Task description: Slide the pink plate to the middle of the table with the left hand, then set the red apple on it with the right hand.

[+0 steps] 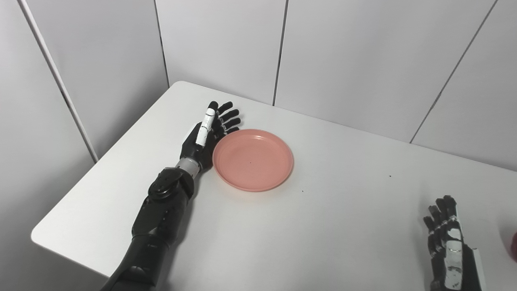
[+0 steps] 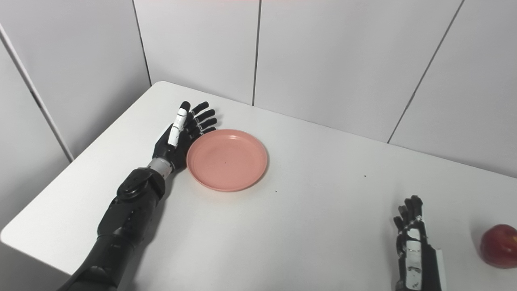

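Note:
A pink plate (image 1: 253,159) lies empty on the white table (image 1: 331,226), left of its middle. My left hand (image 1: 209,133) stands on edge against the plate's left rim, open, fingers stretched out toward the far wall. A red apple (image 2: 500,245) rests at the right edge of the table, seen whole only in the right eye view. My right hand (image 2: 412,238) lies near the front right, left of the apple and apart from it, open with nothing in it.
White wall panels (image 1: 343,56) stand close behind the table's far edge. The table's left corner (image 1: 40,236) is near my left forearm. A few small dark specks (image 1: 389,176) mark the tabletop.

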Motion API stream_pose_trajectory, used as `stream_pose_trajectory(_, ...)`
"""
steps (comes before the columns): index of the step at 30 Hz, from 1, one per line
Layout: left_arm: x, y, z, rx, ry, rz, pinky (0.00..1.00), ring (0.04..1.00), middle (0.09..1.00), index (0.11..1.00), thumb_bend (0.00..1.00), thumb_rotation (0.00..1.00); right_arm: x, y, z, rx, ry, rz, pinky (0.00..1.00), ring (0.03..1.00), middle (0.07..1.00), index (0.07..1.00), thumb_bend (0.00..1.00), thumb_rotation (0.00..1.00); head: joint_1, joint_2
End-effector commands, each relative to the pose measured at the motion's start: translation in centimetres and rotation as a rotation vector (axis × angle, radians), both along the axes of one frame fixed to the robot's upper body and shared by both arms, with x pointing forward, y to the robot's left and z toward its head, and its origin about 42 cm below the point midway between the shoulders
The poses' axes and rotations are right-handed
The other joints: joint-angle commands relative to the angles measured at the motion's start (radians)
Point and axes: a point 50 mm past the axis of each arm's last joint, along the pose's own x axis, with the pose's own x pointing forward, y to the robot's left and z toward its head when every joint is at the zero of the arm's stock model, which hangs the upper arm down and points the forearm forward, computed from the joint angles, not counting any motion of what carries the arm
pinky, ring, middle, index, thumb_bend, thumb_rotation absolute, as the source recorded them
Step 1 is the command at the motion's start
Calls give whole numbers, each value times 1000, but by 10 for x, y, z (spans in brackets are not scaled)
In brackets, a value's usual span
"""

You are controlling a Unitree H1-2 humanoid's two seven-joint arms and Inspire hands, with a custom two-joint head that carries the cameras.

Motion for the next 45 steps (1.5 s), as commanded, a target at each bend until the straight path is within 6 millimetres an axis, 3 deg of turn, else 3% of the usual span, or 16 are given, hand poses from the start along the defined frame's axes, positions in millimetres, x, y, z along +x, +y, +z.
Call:
stream_pose_trajectory(1, -3, -11, -16, 0, 66, -31, 850, 855, 857, 844, 728, 894, -16, -4, -26, 2, 97, -17, 1000, 1000, 1000, 1000, 604, 958, 1, 1)
stream_pose_trajectory(19, -5, -35, -29, -9, 94, -97, 851, 850, 849, 840, 751, 886, -14, -6, -25, -6, 89, -25, 1000, 1000, 1000, 1000, 646, 954, -13, 15)
stream_pose_trajectory(28, -9, -48, -37, -11, 118, -137, 817, 821, 821, 815, 773, 864, -14, -4, -23, -5, 81, -43, 1000, 1000, 1000, 1000, 692, 945, -57, 31)
stream_pose_trajectory(45, -15, -85, -42, -51, 128, -220, 787, 811, 814, 800, 767, 844, -11, 0, -21, -16, 65, -50, 1000, 1000, 1000, 1000, 674, 962, -104, 59)
